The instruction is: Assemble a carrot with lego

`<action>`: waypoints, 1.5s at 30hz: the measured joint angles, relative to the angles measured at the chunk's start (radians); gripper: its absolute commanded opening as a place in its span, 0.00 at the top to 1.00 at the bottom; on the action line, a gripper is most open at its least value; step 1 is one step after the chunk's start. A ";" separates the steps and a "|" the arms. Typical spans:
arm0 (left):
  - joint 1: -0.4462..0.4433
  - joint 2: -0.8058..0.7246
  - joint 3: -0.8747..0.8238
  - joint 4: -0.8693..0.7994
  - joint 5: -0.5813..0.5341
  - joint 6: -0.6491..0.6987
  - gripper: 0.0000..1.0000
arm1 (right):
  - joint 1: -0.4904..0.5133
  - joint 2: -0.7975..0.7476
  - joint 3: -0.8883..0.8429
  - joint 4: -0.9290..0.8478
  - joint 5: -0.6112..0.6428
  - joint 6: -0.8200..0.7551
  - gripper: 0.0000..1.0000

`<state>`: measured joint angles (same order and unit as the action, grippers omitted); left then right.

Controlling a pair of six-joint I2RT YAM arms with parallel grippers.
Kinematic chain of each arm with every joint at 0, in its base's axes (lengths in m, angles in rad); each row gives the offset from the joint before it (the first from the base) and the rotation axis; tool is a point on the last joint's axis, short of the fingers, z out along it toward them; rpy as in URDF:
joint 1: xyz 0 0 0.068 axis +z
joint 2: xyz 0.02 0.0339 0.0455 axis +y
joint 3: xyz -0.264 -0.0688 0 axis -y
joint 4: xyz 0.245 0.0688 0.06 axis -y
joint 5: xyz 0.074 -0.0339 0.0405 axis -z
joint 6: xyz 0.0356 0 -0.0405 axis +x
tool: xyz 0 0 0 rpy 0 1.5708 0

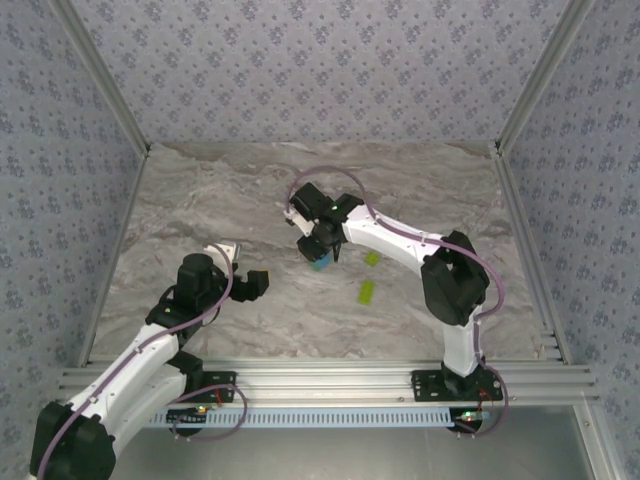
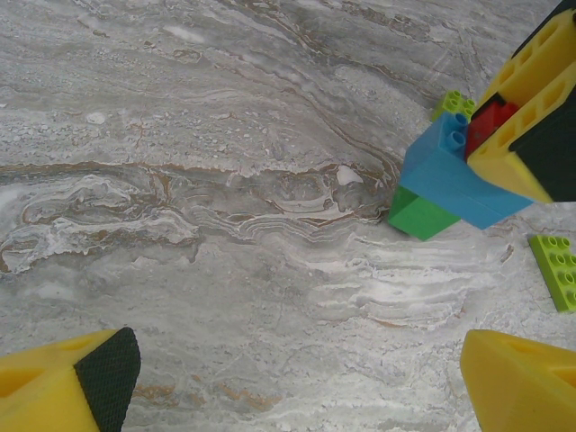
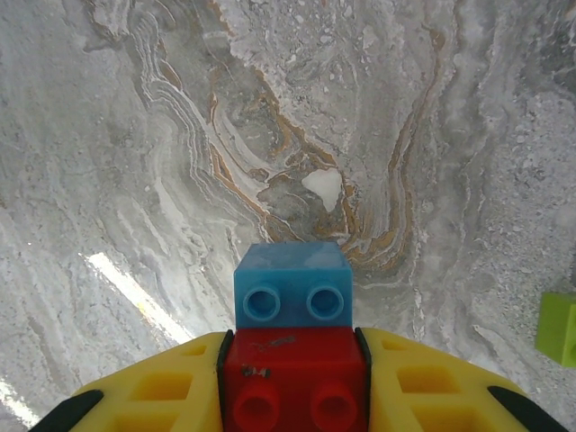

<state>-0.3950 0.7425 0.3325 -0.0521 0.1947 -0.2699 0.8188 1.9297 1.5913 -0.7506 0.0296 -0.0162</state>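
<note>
My right gripper [image 3: 292, 396] is shut on the red brick [image 3: 292, 373] of the carrot, a joined stack of lego. A blue brick [image 3: 291, 283] sits past the red one. In the left wrist view a green brick [image 2: 421, 214] under the blue brick [image 2: 450, 175] forms the low end, close to the table. From above, the right gripper [image 1: 320, 248] hangs over mid-table. My left gripper [image 1: 252, 284] stands open to its left; its yellow fingers [image 2: 63, 387] hold nothing. Loose lime lego: a flat brick [image 1: 366, 292] and a small brick [image 1: 372, 258], right of the stack.
The marble-patterned table [image 1: 220, 200] is walled by patterned panels on three sides, with metal rails along the near edge [image 1: 330, 380]. The lime flat brick [image 2: 558, 268] and the small lime brick [image 2: 453, 102] lie near the held stack; the small one also shows at right [image 3: 558, 328].
</note>
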 measured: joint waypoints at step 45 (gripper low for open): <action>0.000 0.000 0.000 0.000 0.000 0.000 0.07 | -0.021 -0.316 -0.074 -0.065 0.314 0.412 0.29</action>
<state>-0.3954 0.7425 0.3325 -0.0517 0.1947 -0.2699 0.7975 1.6135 1.5169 -0.8154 0.3439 0.3958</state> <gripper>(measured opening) 0.933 0.715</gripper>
